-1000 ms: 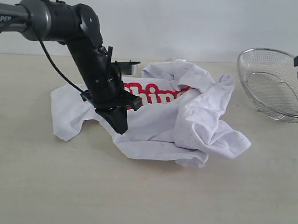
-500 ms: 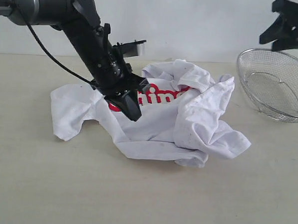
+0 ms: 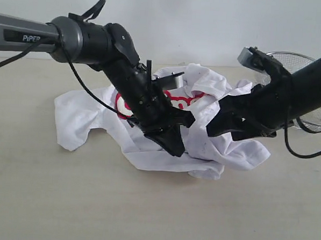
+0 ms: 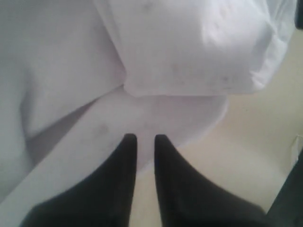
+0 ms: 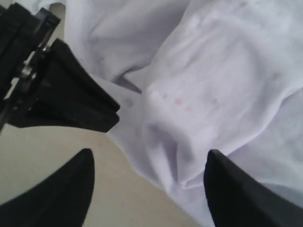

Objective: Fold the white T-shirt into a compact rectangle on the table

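Left hand (image 4: 142,138) hung with its jaws a narrow slit apart, gripping nothing, tips just over the crumpled white T-shirt (image 3: 77,118). Right hand (image 5: 150,158) gaped wide above its folds. Shirt lay heaped mid-tabletop (image 3: 145,210).

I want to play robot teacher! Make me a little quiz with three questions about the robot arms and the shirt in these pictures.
1. Fill the gap: the right pincer hangs over the white T-shirt with its jaws ___.
2. True or false: the white T-shirt lies on the table folded in a neat rectangle.
3. Pick one: what stands at the far right of the table? A) a wire basket B) a blue bucket C) a pile of books.
Key: 1 open; 2 false, it lies crumpled; 3 A.
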